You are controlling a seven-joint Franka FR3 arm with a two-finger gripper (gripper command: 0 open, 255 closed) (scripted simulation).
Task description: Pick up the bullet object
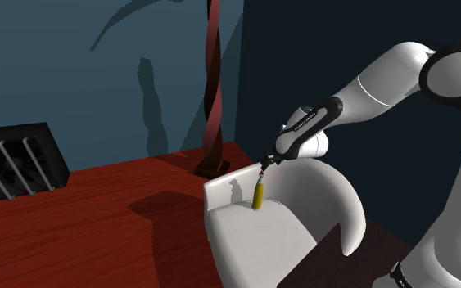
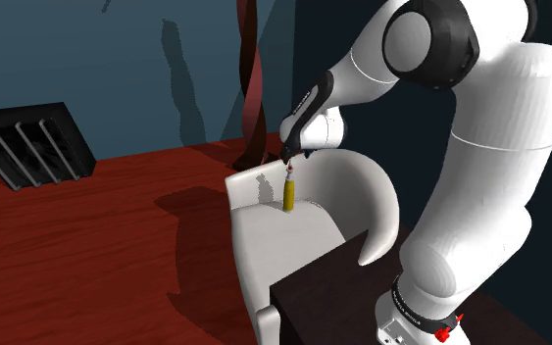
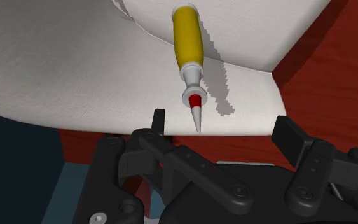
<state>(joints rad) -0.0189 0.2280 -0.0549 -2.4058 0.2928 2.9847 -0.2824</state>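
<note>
The bullet object [image 1: 258, 195] was found standing upright on the seat of a white armchair [image 1: 348, 206], far back where the seat meets the backrest. Contact with the backrest could not be determined. A yellow body, a white neck, a red band and a pale pointed tip turned upward were noted in the wrist view [image 3: 189, 41].

The gripper [image 1: 267, 162] was seen directly above the tip, pointed at a slant to the object's length. In the wrist view the gripper [image 3: 224, 124] was recorded with its two black fingers [image 3: 159, 121] spread wide. The tip lay between them, nearer one finger, and was touched by neither. Nothing was held.

In the second exterior view the gripper [image 2: 288, 160] was placed just over the bullet object [image 2: 288, 193], with the armchair [image 2: 374, 208] curving round on that view's right.

The armchair was set on a red-brown wooden floor [image 1: 97, 221]. A twisted dark red column [image 1: 214, 90] was noted behind it against a blue wall [image 1: 73, 65], and a dark slatted rack [image 1: 15, 159] at the shoulder view's left.
</note>
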